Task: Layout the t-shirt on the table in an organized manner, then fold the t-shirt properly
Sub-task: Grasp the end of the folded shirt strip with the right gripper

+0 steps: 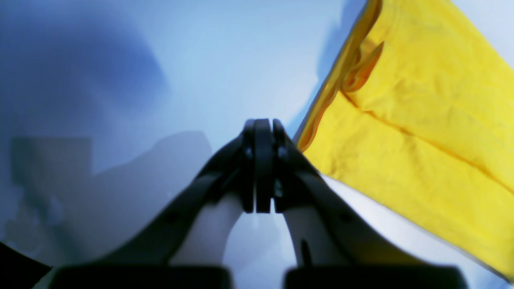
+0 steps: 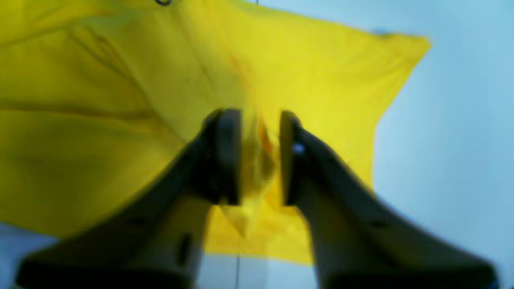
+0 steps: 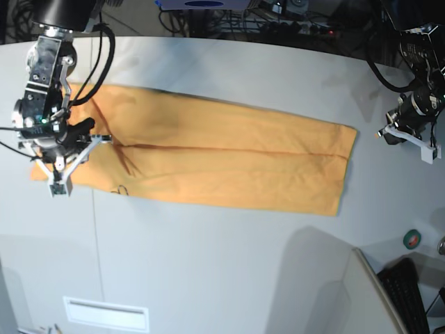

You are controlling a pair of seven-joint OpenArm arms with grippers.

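Observation:
The orange-yellow t-shirt (image 3: 208, 163) lies on the light-grey table (image 3: 229, 278) as a long strip, folded lengthwise, with a crease along its middle. Thin black marks (image 3: 119, 189) sit near its left front edge. My right gripper (image 3: 59, 179) is over the strip's left end. In the right wrist view its jaws (image 2: 261, 156) are closing on a bunched fold of the t-shirt (image 2: 321, 80). My left gripper (image 3: 407, 139) hangs off the strip's right end. In the left wrist view it (image 1: 263, 172) is shut and empty, beside the shirt's edge (image 1: 421, 120) and apart from it.
A small green tape roll (image 3: 413, 239) lies at the right edge. A slanted grey panel (image 3: 354, 292) and a black keyboard (image 3: 407, 292) are at the front right. A dark seam line (image 3: 94, 236) runs down the table's left. Cables lie behind the far edge.

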